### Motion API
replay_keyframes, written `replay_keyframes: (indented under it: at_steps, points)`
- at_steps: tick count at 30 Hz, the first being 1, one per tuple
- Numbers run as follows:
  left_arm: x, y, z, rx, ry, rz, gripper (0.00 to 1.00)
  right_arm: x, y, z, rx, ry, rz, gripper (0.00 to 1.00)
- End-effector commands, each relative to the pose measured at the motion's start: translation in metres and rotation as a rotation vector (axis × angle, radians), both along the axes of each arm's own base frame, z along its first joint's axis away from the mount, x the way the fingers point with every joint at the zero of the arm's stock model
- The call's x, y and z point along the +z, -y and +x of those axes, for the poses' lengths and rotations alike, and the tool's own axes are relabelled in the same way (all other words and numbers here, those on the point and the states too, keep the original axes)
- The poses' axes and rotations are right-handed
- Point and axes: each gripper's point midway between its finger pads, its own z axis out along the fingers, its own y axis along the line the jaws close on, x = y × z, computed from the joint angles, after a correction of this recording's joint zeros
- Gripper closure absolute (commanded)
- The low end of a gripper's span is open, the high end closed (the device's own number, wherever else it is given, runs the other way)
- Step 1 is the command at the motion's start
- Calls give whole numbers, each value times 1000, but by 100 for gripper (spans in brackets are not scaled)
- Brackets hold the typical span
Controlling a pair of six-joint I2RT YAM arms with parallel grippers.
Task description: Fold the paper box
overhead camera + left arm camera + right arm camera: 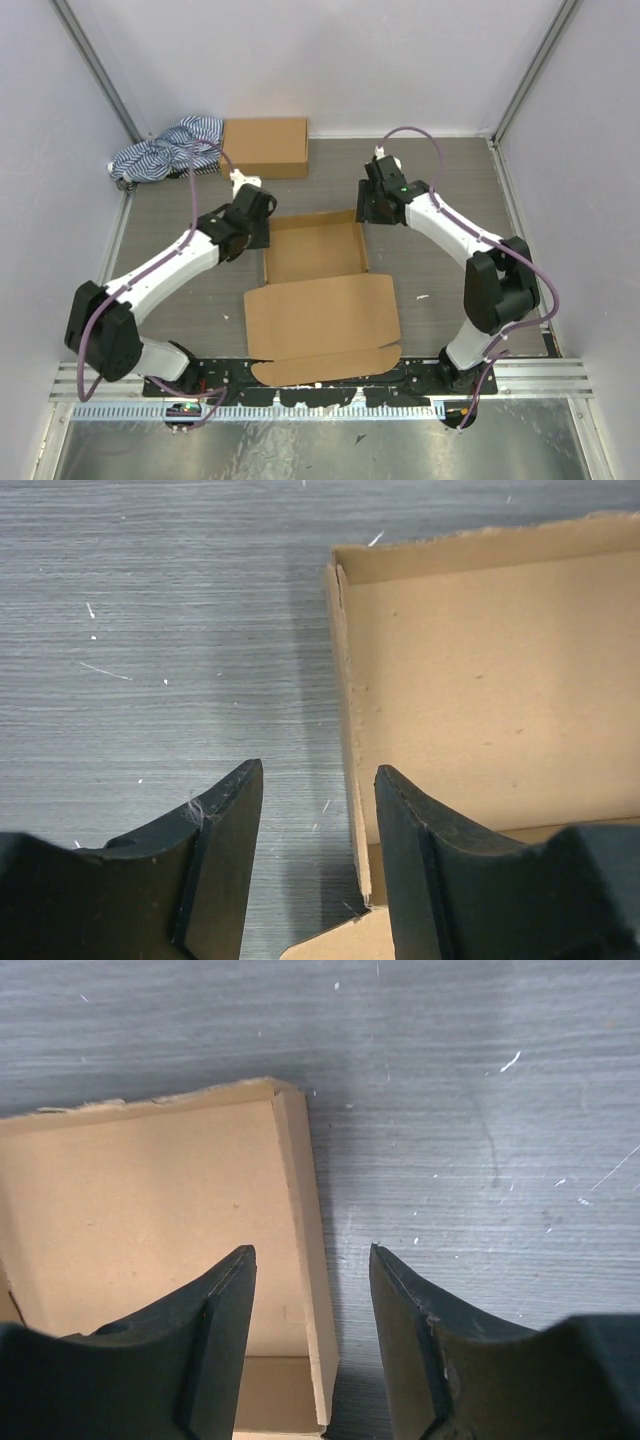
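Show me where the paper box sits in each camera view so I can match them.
Top external: paper box at centre, its lid lying open on the near side.
Left wrist: paper box fills the right side.
Right wrist: paper box fills the left side.
Shared landmark: the tray's far wall, uppermost everywhere.

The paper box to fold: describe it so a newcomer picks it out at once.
On the grey table, look between the left arm and right arm. The paper box lies there open: a shallow tray with a flat flap toward the near edge. Unlike the closed box beside the striped cloth at the back, it is unfolded.
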Motion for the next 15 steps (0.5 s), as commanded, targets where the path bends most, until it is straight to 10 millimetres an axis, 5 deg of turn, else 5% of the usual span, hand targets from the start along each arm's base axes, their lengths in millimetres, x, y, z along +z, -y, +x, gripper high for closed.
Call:
replay_keyframes:
  at_steps: [1, 9, 12, 15]
  points:
    - [18, 8, 2, -30, 70, -177, 45, 26, -9, 17, 91, 84, 39, 45]
    - [33, -12, -32, -33, 121, -230, 46, 100, -80, 39, 609, 354, 153, 44]
    - [36, -23, -41, -12, 145, -236, 46, 101, -110, 42, 769, 343, 157, 39]
    - [39, -29, -49, 1, 156, -246, 46, 77, -139, 46, 889, 290, 72, 38]
